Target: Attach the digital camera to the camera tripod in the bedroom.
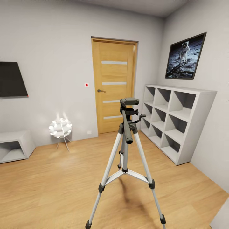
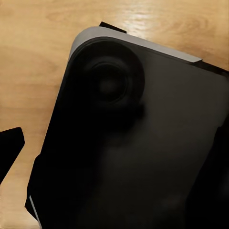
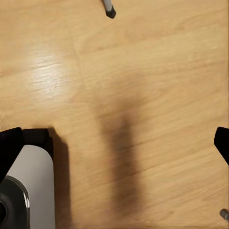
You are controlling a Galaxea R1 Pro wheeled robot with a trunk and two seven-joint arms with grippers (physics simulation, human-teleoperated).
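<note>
The camera tripod point(image 1: 127, 152) is being faced on the floor point(image 1: 57, 184); its spread legs risk being knocked. Neither tool is clenched.

The light wooden plank floor point(image 1: 57, 178) carries the camera tripod point(image 1: 127, 152), standing near and centre on its three black feet. Far left sit a low grey-white open unit point(image 1: 16, 146) and a white-globed floor lamp point(image 1: 60, 128); a cube shelf point(image 1: 178, 121) stands at right.
</note>
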